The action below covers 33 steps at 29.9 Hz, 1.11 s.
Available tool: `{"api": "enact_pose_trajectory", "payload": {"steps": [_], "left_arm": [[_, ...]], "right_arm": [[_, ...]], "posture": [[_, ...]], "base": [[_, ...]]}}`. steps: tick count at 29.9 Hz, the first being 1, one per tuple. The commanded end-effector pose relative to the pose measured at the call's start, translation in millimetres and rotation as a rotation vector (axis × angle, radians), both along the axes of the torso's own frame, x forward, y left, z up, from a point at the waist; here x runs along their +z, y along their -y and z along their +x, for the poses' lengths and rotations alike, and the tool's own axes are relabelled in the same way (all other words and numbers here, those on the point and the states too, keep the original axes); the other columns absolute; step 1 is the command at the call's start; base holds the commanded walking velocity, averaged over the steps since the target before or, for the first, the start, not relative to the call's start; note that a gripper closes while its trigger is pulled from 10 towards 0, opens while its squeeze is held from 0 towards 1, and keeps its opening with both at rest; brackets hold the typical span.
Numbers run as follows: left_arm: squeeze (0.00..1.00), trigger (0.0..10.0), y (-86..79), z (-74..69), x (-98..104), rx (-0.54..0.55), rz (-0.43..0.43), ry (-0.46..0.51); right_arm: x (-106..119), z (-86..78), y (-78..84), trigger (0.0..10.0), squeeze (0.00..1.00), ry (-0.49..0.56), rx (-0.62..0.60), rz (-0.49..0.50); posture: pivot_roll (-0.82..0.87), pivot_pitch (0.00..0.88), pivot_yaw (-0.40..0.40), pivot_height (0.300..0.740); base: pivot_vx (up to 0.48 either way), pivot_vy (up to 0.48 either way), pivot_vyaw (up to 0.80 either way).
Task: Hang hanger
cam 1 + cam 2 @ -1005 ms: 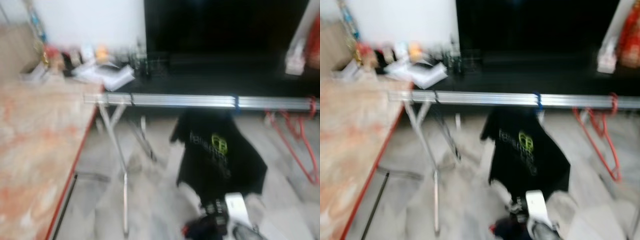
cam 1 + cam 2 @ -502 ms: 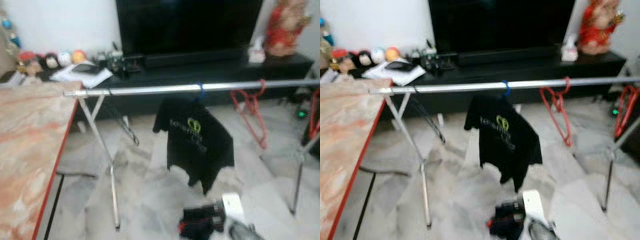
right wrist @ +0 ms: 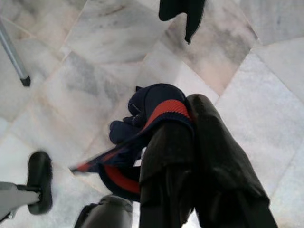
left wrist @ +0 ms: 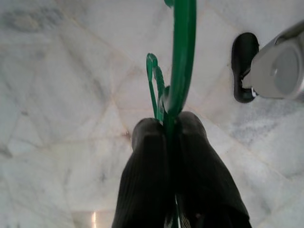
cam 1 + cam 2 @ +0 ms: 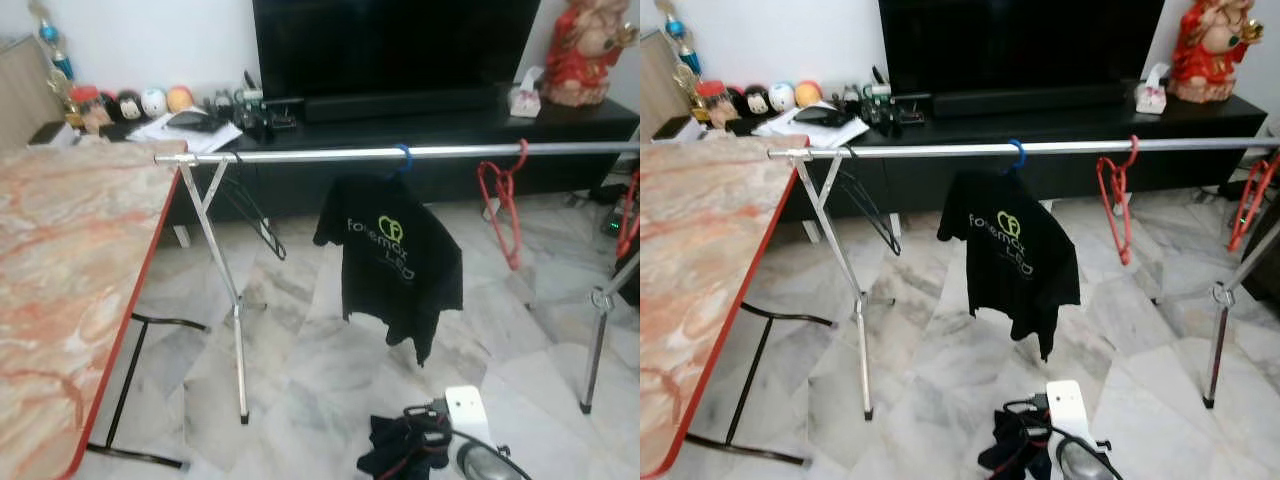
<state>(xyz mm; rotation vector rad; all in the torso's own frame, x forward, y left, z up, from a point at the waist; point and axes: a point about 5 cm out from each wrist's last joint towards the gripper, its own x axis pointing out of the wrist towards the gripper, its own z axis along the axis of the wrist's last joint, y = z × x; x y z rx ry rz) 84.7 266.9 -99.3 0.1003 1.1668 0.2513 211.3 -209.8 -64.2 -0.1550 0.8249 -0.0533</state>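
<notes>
Nearest the robot, the left gripper [image 4: 167, 130] points down at the marble floor [image 4: 71, 85], its two black fingers pressed together on the thin green plastic hanger [image 4: 183, 57], pinching it where the slim bars meet. The right gripper [image 3: 187, 118] is clamped on a soft bundle of dark navy cloth with a red band [image 3: 152, 107], which droops limp over the fingertips. Judged from its thin section, the green hanger is light, fairly stiff and smooth, so it may swivel or slip in a narrow pinch; a hold close to the base of the hook should give the best control, leaving the hook free to go over the rail. At the left stands a marble-patterned table with a red edge [image 5: 60, 290]. Further on, a silver metal clothes rail on crossed legs [image 5: 300, 154] spans the room. It carries a black wire hanger [image 5: 255, 215] near its left end, a black T-shirt [image 5: 395, 260] on a blue hook at mid-span, and red hangers [image 5: 500, 200] toward the right. The shirt bears a yellow-green round logo above pale lettering that cannot be read reliably. Farthest back, a black television [image 5: 395, 40] stands on a low black cabinet [image 5: 560, 115] with a red figurine [image 5: 590, 45].
</notes>
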Motion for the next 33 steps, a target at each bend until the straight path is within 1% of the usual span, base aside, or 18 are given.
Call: {"api": "enact_pose_trajectory", "payload": {"steps": [1, 14, 33], "left_arm": [[0.00, 10.0, -2.0, -9.7, -1.6, 0.011, 0.000, -0.030], [0.00, 10.0, -2.2, -9.3, -1.5, 0.027, 0.000, -0.029], [0.00, 10.0, -1.5, -8.2, -1.6, 0.040, -0.004, -0.026]], "right_arm": [[2.3, 3.8, -1.1, 10.0, 0.00, 0.020, -0.003, 0.007], [3.1, 5.0, -1.2, 10.0, 0.00, 0.029, -0.015, 0.020], [4.0, 6.4, -0.4, 10.0, 0.00, 0.029, -0.007, 0.013]], "posture": [[-0.05, 0.000, 0.021, 0.740], [-0.04, 0.000, 0.017, 0.740], [-0.04, 0.000, 0.010, 0.740]], "base": [[-0.289, 0.000, 0.00], [-0.291, 0.000, 0.00], [-0.294, 0.000, 0.00]]}}
